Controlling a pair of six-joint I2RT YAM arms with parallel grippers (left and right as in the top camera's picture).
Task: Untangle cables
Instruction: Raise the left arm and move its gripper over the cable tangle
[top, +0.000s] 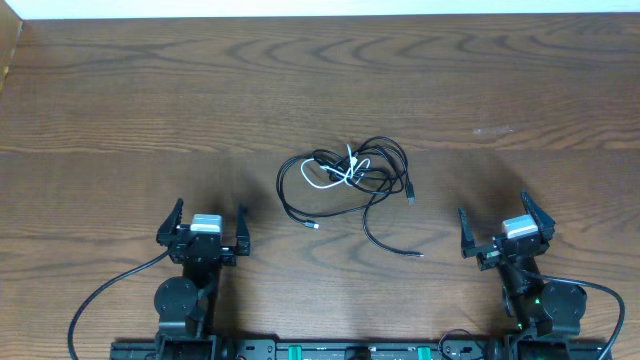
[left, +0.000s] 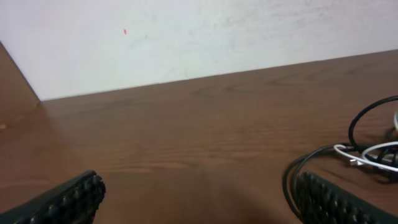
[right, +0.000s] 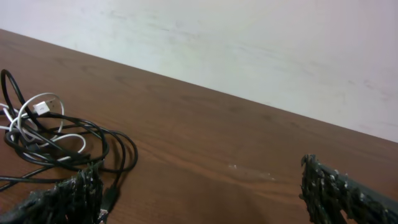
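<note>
A tangle of thin black cables (top: 375, 170) with one short white cable (top: 340, 172) lies at the middle of the wooden table. Loose black ends trail toward the front (top: 395, 247) and front left (top: 300, 215). My left gripper (top: 207, 225) is open and empty, well left and in front of the tangle. My right gripper (top: 503, 228) is open and empty, to the right and in front of it. The left wrist view shows the tangle's edge (left: 367, 152) at far right. The right wrist view shows the black and white cables (right: 53, 134) at far left.
The wooden table (top: 150, 110) runs back to a pale wall (left: 186, 37). A faint pale smudge (top: 495, 129) marks the table right of the tangle. Thick black arm wires (top: 110, 290) run along the front edge by the arm bases.
</note>
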